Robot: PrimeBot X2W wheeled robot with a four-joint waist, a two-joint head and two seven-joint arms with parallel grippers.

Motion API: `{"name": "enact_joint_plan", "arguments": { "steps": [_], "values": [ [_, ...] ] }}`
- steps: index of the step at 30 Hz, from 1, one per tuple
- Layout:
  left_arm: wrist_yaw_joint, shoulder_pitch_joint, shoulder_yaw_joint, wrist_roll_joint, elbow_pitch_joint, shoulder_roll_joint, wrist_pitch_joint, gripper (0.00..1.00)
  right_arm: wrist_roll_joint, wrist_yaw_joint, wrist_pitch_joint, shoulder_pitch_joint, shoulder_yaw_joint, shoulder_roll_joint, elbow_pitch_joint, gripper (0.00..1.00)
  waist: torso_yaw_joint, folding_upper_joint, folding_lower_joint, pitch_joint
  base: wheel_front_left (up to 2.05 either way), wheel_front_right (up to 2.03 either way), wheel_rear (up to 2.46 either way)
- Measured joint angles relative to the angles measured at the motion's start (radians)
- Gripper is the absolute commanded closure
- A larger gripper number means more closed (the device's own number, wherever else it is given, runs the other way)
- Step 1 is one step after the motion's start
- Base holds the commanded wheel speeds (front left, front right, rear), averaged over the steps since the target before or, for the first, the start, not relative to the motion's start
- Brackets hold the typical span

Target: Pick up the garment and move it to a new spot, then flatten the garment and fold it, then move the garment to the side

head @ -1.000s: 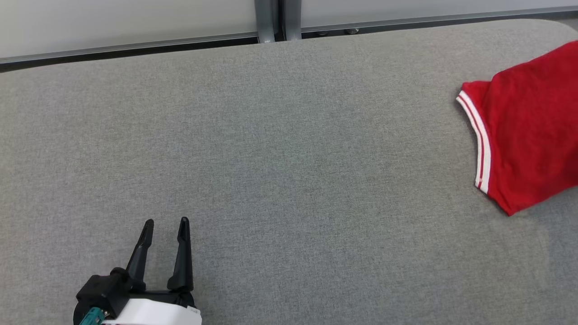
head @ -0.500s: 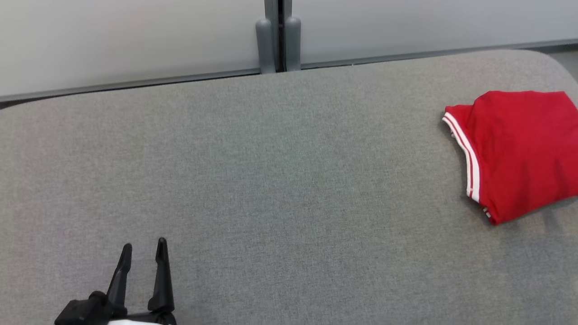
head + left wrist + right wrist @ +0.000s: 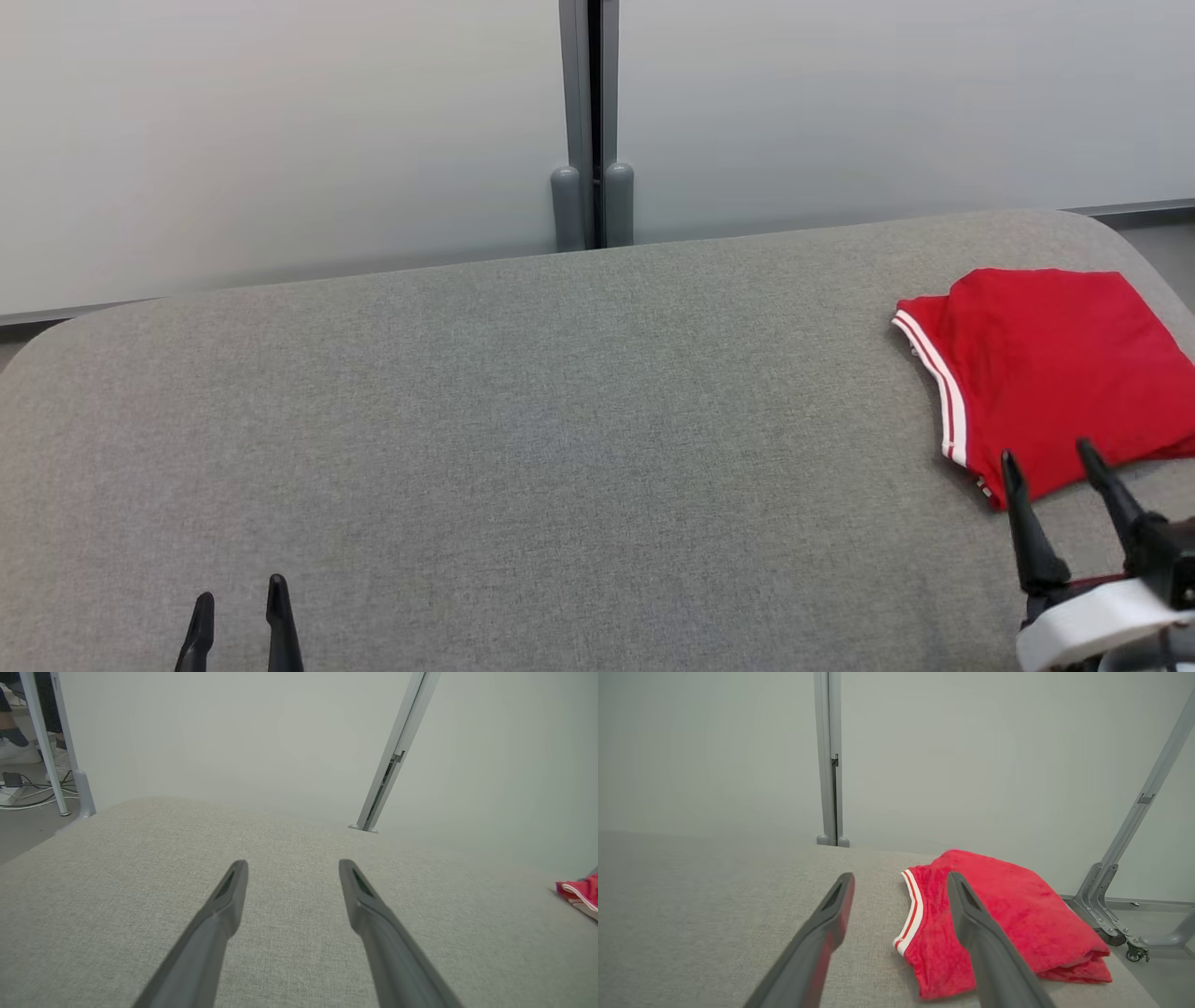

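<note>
A folded red garment [image 3: 1046, 373] with a white-striped trim lies at the right end of the grey padded table [image 3: 560, 448]. It also appears in the right wrist view as the red garment [image 3: 999, 919], just ahead of my fingers, and as a red corner [image 3: 579, 893] at the far right of the left wrist view. My right gripper [image 3: 1050, 453] stands open at the lower right, its fingertips at the garment's near edge, holding nothing. My left gripper [image 3: 239, 597] is open at the lower left, far from the garment, with bare table between its fingers.
A pale partition wall with a grey post [image 3: 590, 121] runs along the table's far edge. The table's rounded right corner [image 3: 1120, 233] is close to the garment. A metal frame leg with casters [image 3: 1115, 905] stands beyond it. A person's feet [image 3: 18, 746] and cables sit at far left.
The head camera has tilted up, so the table and garment sit lower in view. My right gripper has come into view near the garment. The left gripper shows lower, with just its fingertips in view.
</note>
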Motion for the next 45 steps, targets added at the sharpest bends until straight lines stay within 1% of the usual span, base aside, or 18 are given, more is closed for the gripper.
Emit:
{"name": "enact_joint_plan", "arguments": {
  "steps": [2, 7, 11, 21, 22, 28, 31, 32, 33, 45],
  "values": [
    [-0.008, 0.000, -0.001, 0.002, 0.007, -0.001, 0.000, 0.00, -0.012, 0.000, -0.012, 0.033, -0.008, 0.036, 0.008, 0.00, 0.002, 0.0000, 0.0000, -0.004, 0.00, 0.00, 0.00],
    [-0.024, 0.001, 0.001, 0.009, 0.034, -0.001, 0.000, 0.00, -0.043, 0.000, -0.019, 0.114, -0.001, 0.090, -0.001, 0.00, 0.015, 0.0000, 0.0000, -0.016, 0.00, 0.00, 0.00],
    [-0.024, 0.001, 0.001, 0.009, 0.047, -0.001, 0.000, 0.00, -0.060, 0.000, -0.019, 0.151, 0.022, 0.109, -0.017, 0.00, 0.020, 0.0000, 0.0000, -0.022, 0.00, 0.00, 0.00],
    [-0.024, -0.003, -0.007, 0.005, 0.059, -0.001, 0.000, 0.00, -0.078, 0.000, -0.019, 0.173, -0.001, 0.124, -0.021, 0.00, 0.036, 0.0000, 0.0000, -0.025, 0.00, 0.00, 0.00],
    [-0.024, -0.002, -0.008, 0.004, 0.065, -0.002, 0.000, 1.00, -0.078, 0.000, -0.019, 0.173, -0.001, 0.126, -0.017, 1.00, 0.037, 0.0000, -0.0001, -0.025, 0.00, 0.00, 0.00],
    [-0.024, 0.002, -0.009, -0.006, 0.108, -0.015, 0.009, 1.00, -0.067, 0.000, -0.007, 0.188, -0.001, 0.142, 0.027, 1.00, 0.037, 0.0000, 0.0000, -0.025, 0.00, 0.00, 0.00],
    [-0.025, 0.000, -0.007, -0.054, 0.115, -0.017, 0.024, 1.00, -0.008, 0.000, 0.012, 0.184, -0.007, 0.142, 0.031, 1.00, 0.038, 0.0000, 0.0000, -0.024, 0.00, 0.00, 0.00],
    [-0.029, -0.004, -0.006, -0.090, 0.116, -0.017, 0.036, 1.00, 0.035, 0.000, 0.021, 0.180, -0.009, 0.142, 0.031, 1.00, 0.039, 0.0000, 0.0000, -0.023, 0.00, 0.00, 0.00],
    [-0.029, -0.004, -0.006, -0.090, 0.116, -0.017, 0.036, 1.00, 0.035, 0.000, 0.021, 0.180, -0.009, 0.142, 0.031, 1.00, 0.039, 0.0000, 0.0000, -0.023, 0.00, 0.00, 0.00],
    [-0.044, -0.053, 0.001, -0.280, 0.120, -0.016, 0.089, 1.00, 0.275, 0.000, 0.069, 0.147, -0.014, 0.142, 0.021, 1.00, 0.042, 0.0000, 0.0000, -0.019, 0.00, 0.00, 0.00]
  ]
}}
